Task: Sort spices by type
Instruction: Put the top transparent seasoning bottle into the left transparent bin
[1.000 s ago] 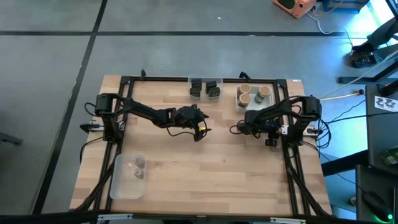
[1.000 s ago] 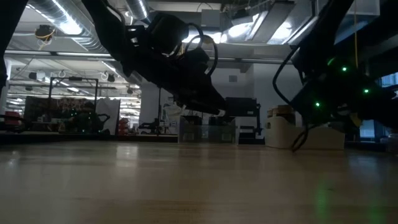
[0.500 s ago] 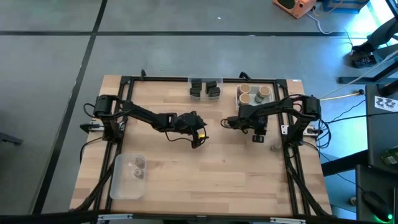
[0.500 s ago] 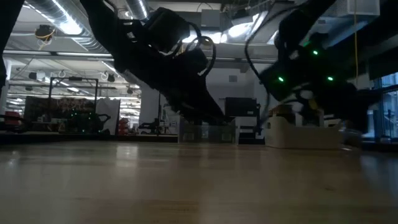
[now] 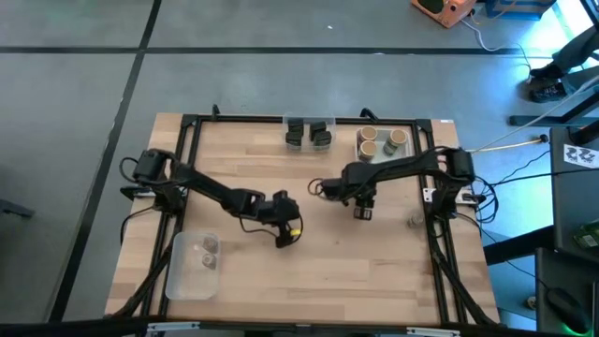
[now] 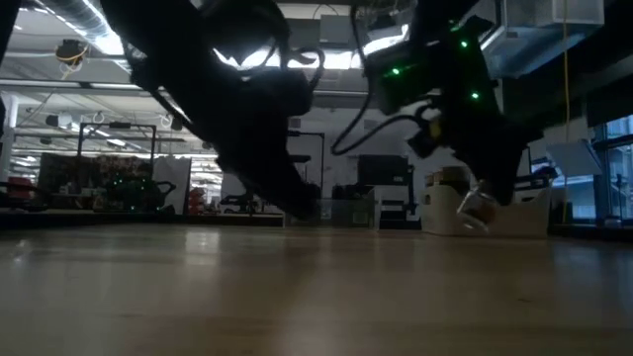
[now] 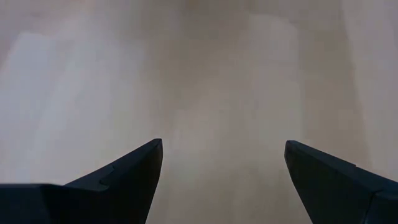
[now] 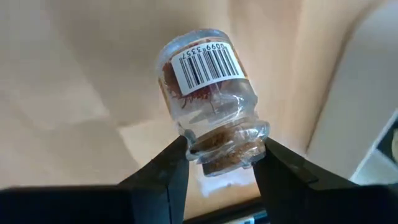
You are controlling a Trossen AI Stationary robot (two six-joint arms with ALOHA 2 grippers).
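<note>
My right gripper (image 8: 227,152) is shut on a tiny clear jar (image 8: 208,93) with a barcode label and a brown top. It hangs over the table's middle (image 5: 362,210), right of centre. My left gripper (image 7: 224,165) is open over bare wood (image 5: 284,236), nearer the table's left. Dark boxy jars (image 5: 309,134) in a clear tray and round tan-topped jars (image 5: 379,142) in a whitish one stand at the far edge. Two more tiny jars (image 5: 208,248) sit in a clear tray (image 5: 182,279) at the near left. My right gripper pinches the tiny jar between its two fingers at the brown-topped neck (image 8: 231,142). The labelled bottom (image 8: 199,53) points away from the gripper. In the low view the jar (image 6: 478,206) hangs tilted below the fingers, lifted clear of the table.
A small greyish thing (image 5: 412,222) lies on the wood near the right rail. The black frame (image 5: 187,140) runs along the table's sides. Bare wood (image 5: 356,271) spreads across the near half of the table.
My right gripper has swung from the right rail toward the table's left, carrying the tiny jar clear of the wood. My left gripper has moved toward the near edge and lower.
</note>
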